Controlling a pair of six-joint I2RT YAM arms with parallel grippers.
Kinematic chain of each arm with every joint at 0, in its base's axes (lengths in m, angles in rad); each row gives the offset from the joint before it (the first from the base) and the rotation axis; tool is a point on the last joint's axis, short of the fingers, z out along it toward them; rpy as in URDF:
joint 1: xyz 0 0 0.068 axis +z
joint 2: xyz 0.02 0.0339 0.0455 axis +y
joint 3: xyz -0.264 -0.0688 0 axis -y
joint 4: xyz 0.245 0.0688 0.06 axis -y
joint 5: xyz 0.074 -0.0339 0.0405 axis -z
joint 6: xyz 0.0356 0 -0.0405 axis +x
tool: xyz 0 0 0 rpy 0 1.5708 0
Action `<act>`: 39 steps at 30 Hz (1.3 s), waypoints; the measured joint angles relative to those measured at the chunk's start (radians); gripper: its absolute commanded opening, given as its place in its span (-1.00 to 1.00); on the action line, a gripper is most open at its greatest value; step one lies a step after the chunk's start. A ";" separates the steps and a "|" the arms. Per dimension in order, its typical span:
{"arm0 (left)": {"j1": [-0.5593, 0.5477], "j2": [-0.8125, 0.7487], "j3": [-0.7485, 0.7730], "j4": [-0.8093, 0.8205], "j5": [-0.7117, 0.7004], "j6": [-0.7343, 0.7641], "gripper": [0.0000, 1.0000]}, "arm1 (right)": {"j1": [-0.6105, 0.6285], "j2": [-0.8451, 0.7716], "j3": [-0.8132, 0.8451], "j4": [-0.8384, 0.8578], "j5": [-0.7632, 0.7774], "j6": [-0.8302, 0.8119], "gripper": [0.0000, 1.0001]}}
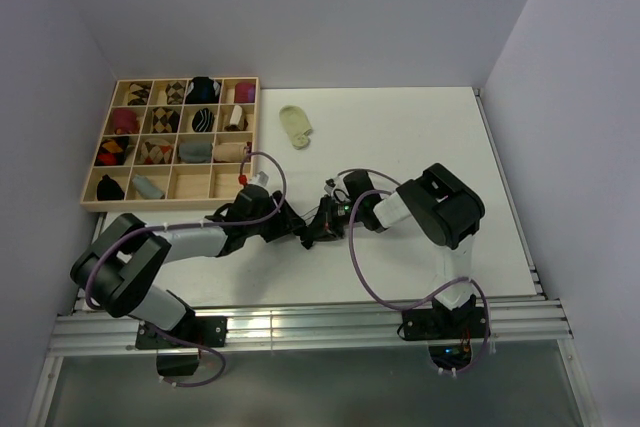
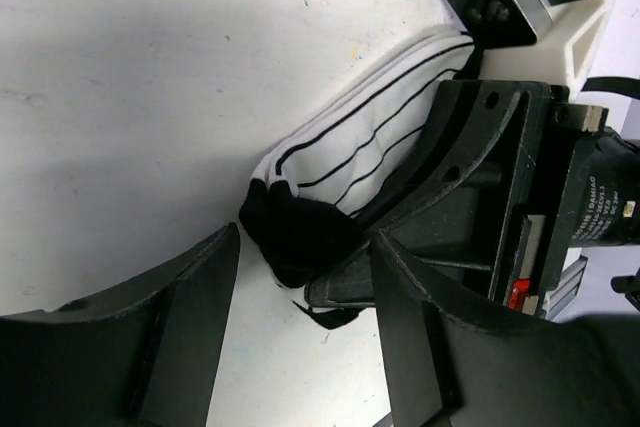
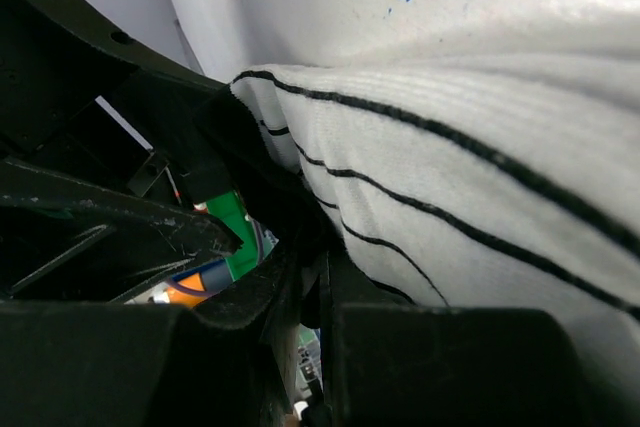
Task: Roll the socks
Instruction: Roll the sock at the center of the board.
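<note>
1. Right gripper (image 3: 312, 322): the jaws are drawn together and clamped on cloth of the white knitted striped sock (image 2: 365, 142), which has thin black lines and black ends.
2. Left gripper (image 2: 305, 282): the jaws stand apart and grip nothing. The sock's black end lies just off its tips, at 12 o'clock in the left wrist view.
3. Striped sock: it lies on the white table (image 1: 450, 147) between the two grippers, towards 6 o'clock in the top view. Most of its length is flat and only the black end looks bunched. Judgement: rolling has barely begun.
4. Plain pale yellow-green sock (image 1: 296, 126): flat and unrolled, well apart at 12 o'clock of the grippers, with nothing touching it.
5. Progress: neither sock is rolled, so both rolls are left to do.
6. Shallow wooden tray (image 1: 170, 204) with sixteen compartments, at 10 o'clock of the grippers: as far as can be made out, fourteen compartments hold rolled socks in argyle, red, black, teal and beige. The two right-hand compartments of the nearest row show bare wood.
</note>
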 measured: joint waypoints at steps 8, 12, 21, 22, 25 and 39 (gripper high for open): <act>0.000 0.041 0.010 0.023 0.022 0.023 -0.29 | -0.005 0.014 0.000 0.021 -0.015 0.014 -1.00; 0.002 0.080 0.031 0.015 0.023 0.026 -0.98 | -0.005 0.013 0.001 0.011 -0.011 0.004 -0.99; 0.001 0.090 0.097 -0.093 0.014 0.046 -0.99 | 0.006 -0.157 0.004 -0.200 0.150 -0.165 -0.16; 0.001 0.090 0.106 -0.111 0.013 0.048 -0.99 | 0.011 -0.199 0.004 -0.231 0.186 -0.195 -0.13; 0.002 0.090 0.138 -0.180 0.006 0.056 -0.99 | 0.050 -0.343 0.006 -0.328 0.352 -0.303 -0.09; 0.002 0.124 0.285 -0.418 0.001 0.116 -0.99 | 0.501 -0.522 -0.019 -0.418 1.068 -0.697 -0.09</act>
